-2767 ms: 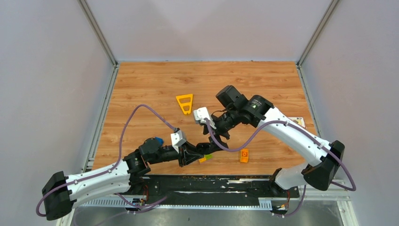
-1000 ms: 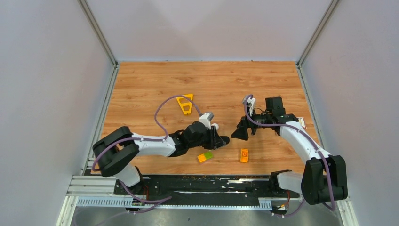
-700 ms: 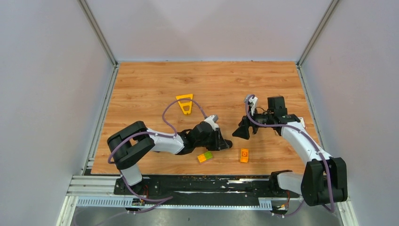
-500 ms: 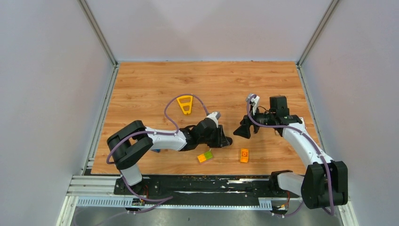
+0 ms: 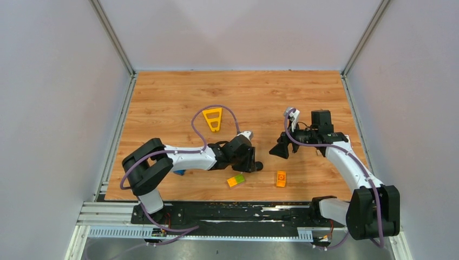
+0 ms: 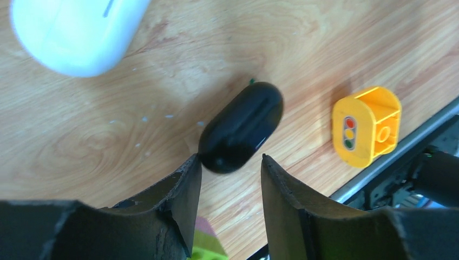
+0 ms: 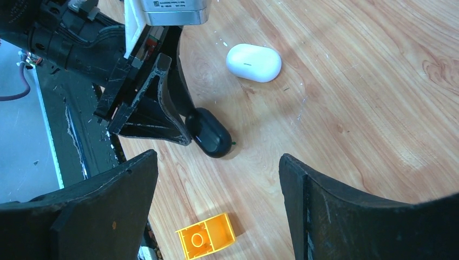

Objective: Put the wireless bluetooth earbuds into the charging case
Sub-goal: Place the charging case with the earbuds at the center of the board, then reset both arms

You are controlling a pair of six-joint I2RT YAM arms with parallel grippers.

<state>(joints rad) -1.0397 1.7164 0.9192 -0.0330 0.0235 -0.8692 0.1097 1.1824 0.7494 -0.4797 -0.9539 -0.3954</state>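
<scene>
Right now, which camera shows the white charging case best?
The right wrist view: the charging case lies whole and sharp there. The left wrist view catches only a blurred, cropped part at its top-left corner. In the top view I cannot pick it out.

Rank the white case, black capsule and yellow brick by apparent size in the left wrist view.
1. White case: largest, though cropped by the frame edge.
2. Black capsule and yellow brick: about alike; I can't rank them.

You see the white oval charging case (image 7: 253,62) lying shut on the desk (image 7: 352,108), a glossy black pod (image 7: 208,138) near it
</scene>
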